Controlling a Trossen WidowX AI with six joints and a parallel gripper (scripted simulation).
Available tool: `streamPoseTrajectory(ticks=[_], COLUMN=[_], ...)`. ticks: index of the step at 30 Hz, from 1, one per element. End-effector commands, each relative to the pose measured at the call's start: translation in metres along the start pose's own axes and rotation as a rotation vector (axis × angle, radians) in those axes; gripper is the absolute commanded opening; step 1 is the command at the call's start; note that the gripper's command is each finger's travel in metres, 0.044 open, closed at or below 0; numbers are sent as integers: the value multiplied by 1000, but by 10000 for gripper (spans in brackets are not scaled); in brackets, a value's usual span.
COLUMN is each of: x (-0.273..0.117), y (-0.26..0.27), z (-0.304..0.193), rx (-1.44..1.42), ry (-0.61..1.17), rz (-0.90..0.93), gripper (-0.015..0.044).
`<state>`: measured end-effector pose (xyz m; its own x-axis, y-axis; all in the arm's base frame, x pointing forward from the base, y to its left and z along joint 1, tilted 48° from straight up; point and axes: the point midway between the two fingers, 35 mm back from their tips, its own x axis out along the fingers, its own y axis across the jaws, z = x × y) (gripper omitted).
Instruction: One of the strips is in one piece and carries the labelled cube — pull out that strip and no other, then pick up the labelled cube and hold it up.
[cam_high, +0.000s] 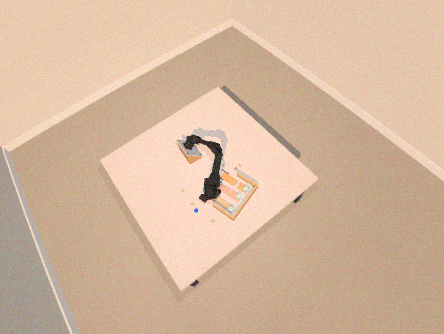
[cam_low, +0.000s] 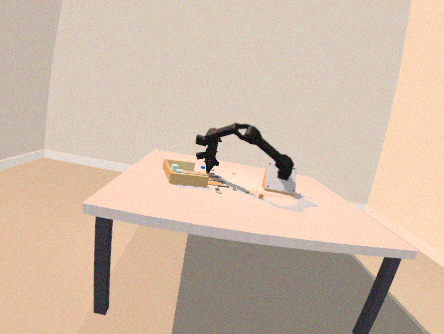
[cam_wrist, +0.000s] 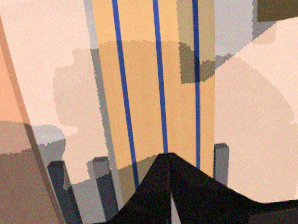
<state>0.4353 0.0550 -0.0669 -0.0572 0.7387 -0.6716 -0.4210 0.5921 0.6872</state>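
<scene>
In the wrist view a pale orange strip with three blue lines runs straight away from my gripper. The fingers are shut to a point and their tip rests on the strip's near end; I cannot tell whether they pinch it. A salmon strip lies along the left edge. In the top view the gripper is low at the open side of a wooden tray, which holds the strips and small pale green cubes at their far ends. In the exterior view the gripper points down beside the tray. No cube's label is readable.
Short grey posts stand on either side of the strip near the fingertips. A small blue ball and tiny tan bits lie on the table beside the tray. The arm's base sits behind.
</scene>
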Motion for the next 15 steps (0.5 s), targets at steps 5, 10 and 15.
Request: streamPoseTrajectory(ticks=[5,10,15], x=[5,5,6], y=[1,0,-1], z=[0,-7,-15], rx=[-1,0,0], ry=[3,3,4], rz=[5,5,5], gripper=[0,0,0])
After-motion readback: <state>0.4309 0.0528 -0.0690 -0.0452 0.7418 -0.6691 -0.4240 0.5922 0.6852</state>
